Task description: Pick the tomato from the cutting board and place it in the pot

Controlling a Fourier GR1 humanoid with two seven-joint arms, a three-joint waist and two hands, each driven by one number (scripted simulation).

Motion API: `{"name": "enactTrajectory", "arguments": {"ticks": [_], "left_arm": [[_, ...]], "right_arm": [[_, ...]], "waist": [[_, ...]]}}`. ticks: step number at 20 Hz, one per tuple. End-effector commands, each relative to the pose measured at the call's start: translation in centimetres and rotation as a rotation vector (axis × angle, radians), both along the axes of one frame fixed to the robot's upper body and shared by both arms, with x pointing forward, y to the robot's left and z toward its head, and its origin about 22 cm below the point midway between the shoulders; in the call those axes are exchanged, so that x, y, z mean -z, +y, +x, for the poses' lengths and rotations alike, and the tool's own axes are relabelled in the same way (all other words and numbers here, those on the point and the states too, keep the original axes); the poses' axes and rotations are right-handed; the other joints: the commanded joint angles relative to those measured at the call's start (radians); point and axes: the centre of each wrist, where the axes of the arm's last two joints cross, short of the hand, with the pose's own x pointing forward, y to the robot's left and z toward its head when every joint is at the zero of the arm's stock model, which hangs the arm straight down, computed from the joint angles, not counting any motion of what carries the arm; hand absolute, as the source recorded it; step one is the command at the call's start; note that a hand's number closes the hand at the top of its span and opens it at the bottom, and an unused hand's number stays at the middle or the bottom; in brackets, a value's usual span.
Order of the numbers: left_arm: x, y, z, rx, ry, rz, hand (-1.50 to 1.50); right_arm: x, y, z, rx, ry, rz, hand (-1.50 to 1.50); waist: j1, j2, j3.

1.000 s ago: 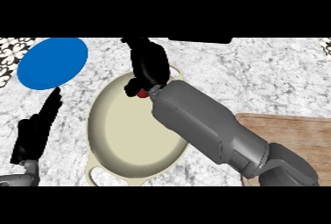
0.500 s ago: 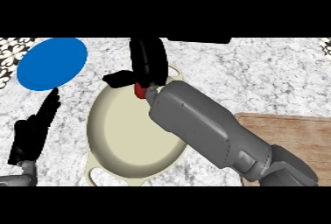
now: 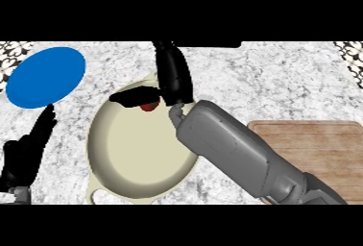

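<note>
The cream pot sits in the middle of the counter, seen from above. My right hand hangs over its far rim, fingers straight and pointing away, thumb stretched out to the left. A small part of the red tomato shows just beneath the thumb, inside the pot's far edge; nothing curls round it. The wooden cutting board lies at the right, partly covered by my right forearm, with nothing on its visible part. My left hand rests open at the lower left, fingers up.
A blue plate lies at the far left, just beyond my left hand. The marble counter stretches behind the pot and board. The pot's handle sticks out at its near left.
My right hand's fingers have straightened and its thumb has spread to the left. The tomato now shows a little lower, under the thumb, within the pot's rim. The left hand has stayed still.
</note>
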Motion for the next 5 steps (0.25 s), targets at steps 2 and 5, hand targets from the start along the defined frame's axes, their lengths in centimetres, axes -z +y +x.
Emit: {"name": "enactTrajectory", "arguments": {"ticks": [2, 5], "left_arm": [[-0.4, 0.7, -0.1, -0.028, 0.0, 0.01, 0.0], [2.2, -0.3, -1.1, -0.052, -0.002, 0.006, 0.0]], "right_arm": [[1.5, -2.9, -2.1, -0.057, 0.023, 0.065, -1.5], [1.5, -6.3, -3.2, -0.037, 0.012, 0.088, -1.5]], "waist": [[-0.026, -0.005, 0.0], [-0.033, -0.007, 0.0]]}}
